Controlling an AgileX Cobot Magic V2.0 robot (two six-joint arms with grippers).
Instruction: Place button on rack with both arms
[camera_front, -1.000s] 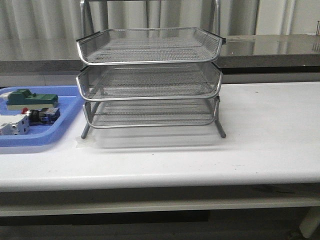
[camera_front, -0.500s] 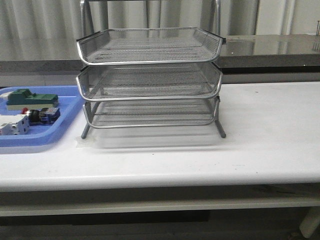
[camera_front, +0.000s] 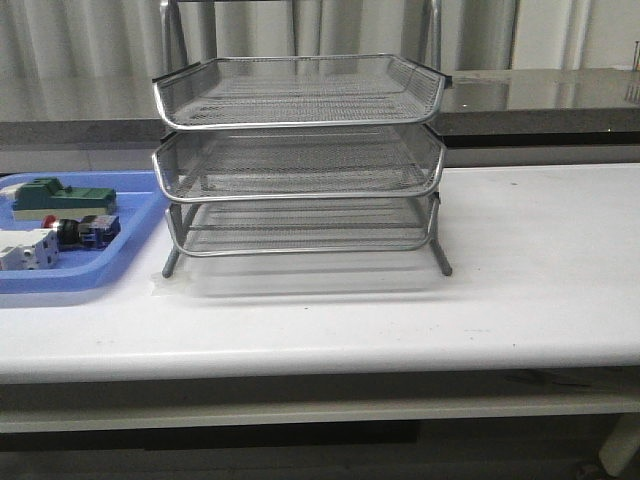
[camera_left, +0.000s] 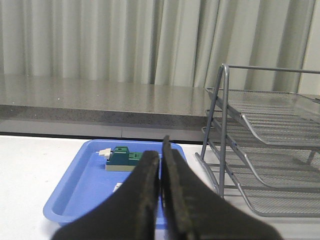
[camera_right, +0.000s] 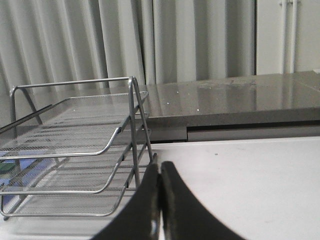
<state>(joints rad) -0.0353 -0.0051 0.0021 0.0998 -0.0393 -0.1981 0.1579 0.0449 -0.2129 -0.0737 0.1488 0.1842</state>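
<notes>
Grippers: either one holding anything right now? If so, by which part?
Nothing is held. The left gripper and right gripper are both shut on air. The small red-capped push-button lies in the flat blue plastic tray.

We are seeing the rack (camera_front: 298, 165) standing mid-table (camera_front: 540, 290), its three stacked trays blocking passage there. To its right, bare tabletop is lying open. To its left, the blue tray (camera_front: 120, 260) is sitting just beside the rack's leg, narrowing that gap.
</notes>
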